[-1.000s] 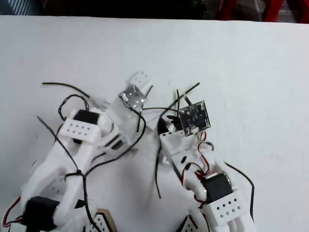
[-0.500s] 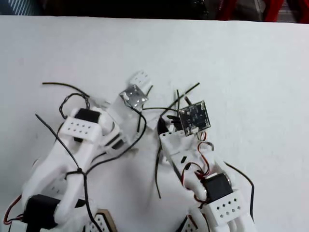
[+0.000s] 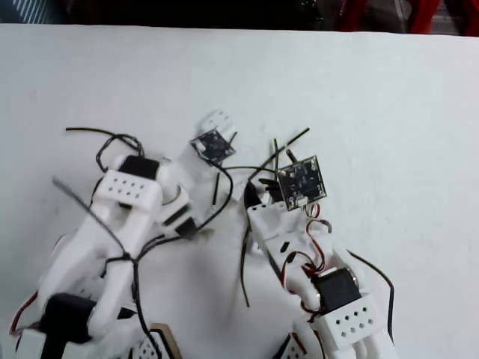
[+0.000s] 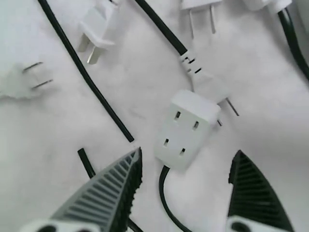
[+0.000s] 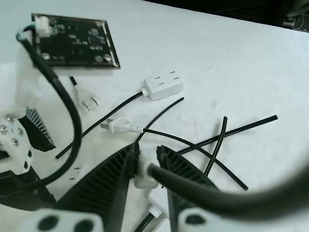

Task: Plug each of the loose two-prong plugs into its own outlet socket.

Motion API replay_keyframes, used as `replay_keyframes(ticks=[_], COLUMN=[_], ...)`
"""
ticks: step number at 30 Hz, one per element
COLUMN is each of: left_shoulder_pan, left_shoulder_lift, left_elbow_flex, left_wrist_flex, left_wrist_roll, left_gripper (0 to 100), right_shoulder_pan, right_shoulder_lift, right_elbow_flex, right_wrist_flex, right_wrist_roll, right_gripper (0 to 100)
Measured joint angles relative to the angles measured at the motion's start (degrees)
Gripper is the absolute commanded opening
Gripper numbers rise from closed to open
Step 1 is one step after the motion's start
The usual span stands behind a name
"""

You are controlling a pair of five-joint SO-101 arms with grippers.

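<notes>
Left pincer (image 4: 188, 154) spread wide, outlet socket (image 4: 186, 126) face-up on the desk (image 4: 256, 77) just ahead between its tips, long axis pointing away; right pincer (image 5: 148, 152), farther off, pinches a white plug (image 5: 143, 173).

Seemingly loose black cords (image 3: 242, 262); white table (image 3: 389, 97)

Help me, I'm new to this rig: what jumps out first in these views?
The white four-slot plastic outlet block lies on the white table, directly under the open left claw. The right claw is clamped on a white plastic plug trailing a black cord, with a tangle of loose black cords on the table beyond it.
</notes>
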Motion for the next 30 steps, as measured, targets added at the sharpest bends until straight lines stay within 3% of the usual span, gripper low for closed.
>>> replay_keyframes(ticks=[4, 9, 18, 21, 25, 30], left_shoulder_pan=[0.0, 0.0, -0.2, -2.9, -5.0, -6.2], left_shoulder_lift=[8.4, 16.3, 19.1, 19.1, 19.1, 16.9], left_elbow_flex=[-4.0, -7.8, -8.1, -8.1, -8.1, -8.1], left_wrist_flex=[-0.5, -0.7, -1.2, -3.3, -4.7, -3.0], left_wrist_roll=[0.0, 0.0, 0.0, 0.0, 0.0, 0.0], left_gripper=[29, 21, 13, 15, 30, 30], right_shoulder_pan=[0.0, 0.0, 0.0, 0.0, 0.0, 0.0], right_shoulder_lift=[0.0, 0.0, 0.0, 0.0, 0.0, 0.0], right_elbow_flex=[0.0, 0.0, 0.0, 0.0, 0.0, 0.0], right_wrist_flex=[0.0, 0.0, 0.0, 0.0, 0.0, 0.0], right_wrist_roll=[0.0, 0.0, 0.0, 0.0, 0.0, 0.0], right_gripper=[1.7, 1.7, 1.7, 1.7, 1.7, 1.7])
